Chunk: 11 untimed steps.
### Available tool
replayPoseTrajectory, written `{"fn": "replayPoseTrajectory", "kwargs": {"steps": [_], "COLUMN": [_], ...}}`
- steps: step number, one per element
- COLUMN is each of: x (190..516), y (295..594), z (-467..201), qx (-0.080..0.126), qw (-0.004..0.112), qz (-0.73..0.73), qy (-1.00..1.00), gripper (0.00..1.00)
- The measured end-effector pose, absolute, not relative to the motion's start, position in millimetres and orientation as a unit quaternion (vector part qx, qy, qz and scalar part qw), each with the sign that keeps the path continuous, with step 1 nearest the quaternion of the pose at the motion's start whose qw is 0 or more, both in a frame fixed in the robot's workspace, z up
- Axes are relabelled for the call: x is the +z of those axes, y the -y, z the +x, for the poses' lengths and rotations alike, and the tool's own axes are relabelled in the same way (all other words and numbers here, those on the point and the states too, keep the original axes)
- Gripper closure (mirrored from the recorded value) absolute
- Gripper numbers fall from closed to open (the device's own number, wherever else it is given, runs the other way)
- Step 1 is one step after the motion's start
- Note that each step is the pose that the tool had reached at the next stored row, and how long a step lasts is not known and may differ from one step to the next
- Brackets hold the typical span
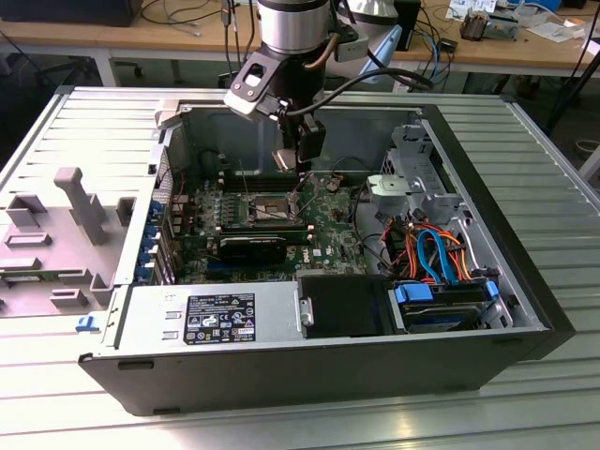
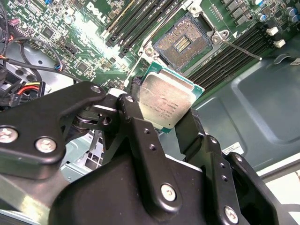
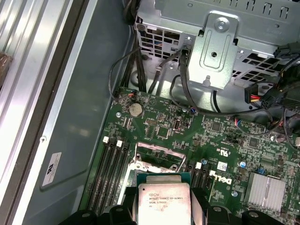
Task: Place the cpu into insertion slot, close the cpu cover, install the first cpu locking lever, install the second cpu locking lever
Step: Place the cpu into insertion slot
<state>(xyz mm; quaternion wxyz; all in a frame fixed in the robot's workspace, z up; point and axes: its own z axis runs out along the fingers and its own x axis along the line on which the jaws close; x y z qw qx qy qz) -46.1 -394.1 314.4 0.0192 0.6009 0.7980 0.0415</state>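
Second wrist view gives the clearest look at the cpu (image 2: pixel 168 99): a small flat square with a dull silver-grey metal top carrying faint print, seated on a thin base whose teal-green edge shows as a border. The end effector (image 2: pixel 161 117) is closed on it, black fingers (image 2: pixel 138 126) pressing two opposite edges, so the chip hangs tilted above the green motherboard (image 2: pixel 79 42), apart from the insertion slot (image 2: pixel 180 42). That slot lies open, its dark contact field bare inside a silver rim, and a thin metal lever (image 2: pixel 241 50) juts out beside it. The fingers hide the chip's gripped edges. In the first wrist view the chip is cut off by the picture's border and covers part of the slot. In the exterior view the end effector hangs just above the slot inside the open computer case (image 1: pixel 309 375) on the ribbed metal counter (image 1: pixel 534 169), towards the far side; the chip itself shows there as a small, pale, tilted square.
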Motion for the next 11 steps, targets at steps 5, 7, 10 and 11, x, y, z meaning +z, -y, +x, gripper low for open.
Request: {"fn": "replayPoseTrajectory", "kwargs": {"steps": [5,7,10,11], "x": [314.4,314.4,314.3,314.3], "y": [394.1,394.1,394.1,394.1], "z": [-46.1,-46.1,-46.1,-46.1], "qx": [0.041,0.041,0.041,0.041], "qw": [0.019,0.019,0.019,0.019], "qz": [0.604,0.605,0.606,0.607], "qy": [-0.796,-0.795,-0.794,-0.794], "gripper": [0.46,0.46,0.46,0.46]}}
